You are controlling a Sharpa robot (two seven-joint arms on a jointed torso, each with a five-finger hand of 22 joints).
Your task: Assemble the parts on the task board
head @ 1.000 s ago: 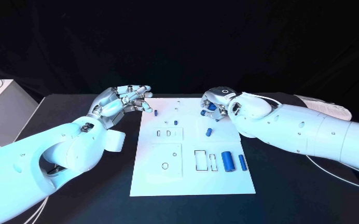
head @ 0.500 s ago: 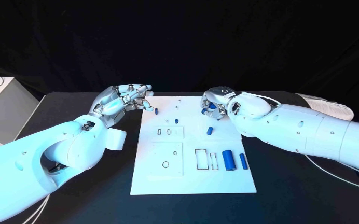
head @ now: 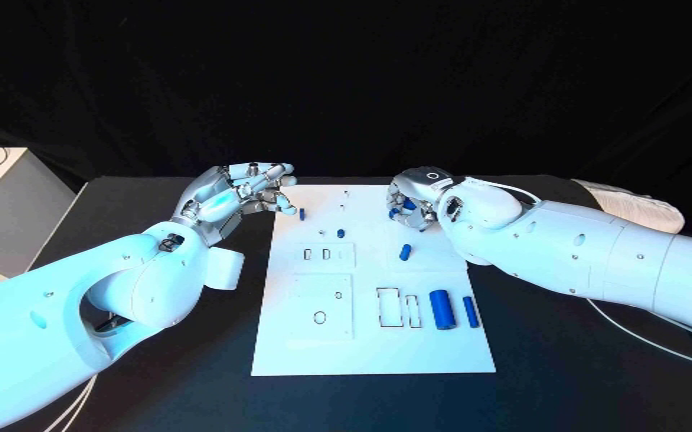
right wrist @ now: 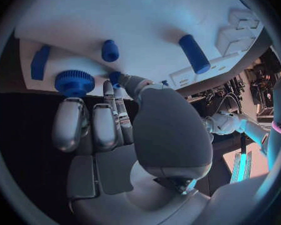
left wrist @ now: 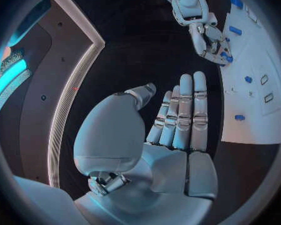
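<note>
From the head camera you see the white board (head: pixel 372 282) lying in the middle of the black counter (head: pixel 562 352). Your left hand (head: pixel 245 190) hovers at the board's far left corner, fingers curled loosely together with nothing in them. Just beside its fingertips a small blue peg (head: pixel 300 214) stands on the board. Your right hand (head: pixel 411 202) sits over the far right part of the board, fingers bent down around a blue piece (head: pixel 408 207); you cannot tell from here whether it is actually gripped. A short blue cylinder (head: pixel 405 250) lies on the board just near of that hand. Two larger blue cylinders (head: pixel 441 310) lie side by side near the board's right edge, next to empty rectangular slots. A small blue stud (head: pixel 340 232) stands mid-board.

From the left wrist camera you see your left hand (left wrist: pixel 172 130) with fingers straight and side by side, thumb alongside, holding nothing. The board (left wrist: pixel 256 100) lies beyond the fingertips, and the right hand (left wrist: pixel 209 42) is bent over its far part.

From the right wrist camera you see your right hand (right wrist: pixel 109 120) with fingertips against the board (right wrist: pixel 147 30). The thumb and one finger meet at a small blue piece (right wrist: pixel 115 77); a blue gear-like knob (right wrist: pixel 73 82) stands just beside the other fingers. A blue stud (right wrist: pixel 110 50), a blue cylinder (right wrist: pixel 194 53) and a flat blue piece (right wrist: pixel 39 62) rest on the board farther out.
</note>
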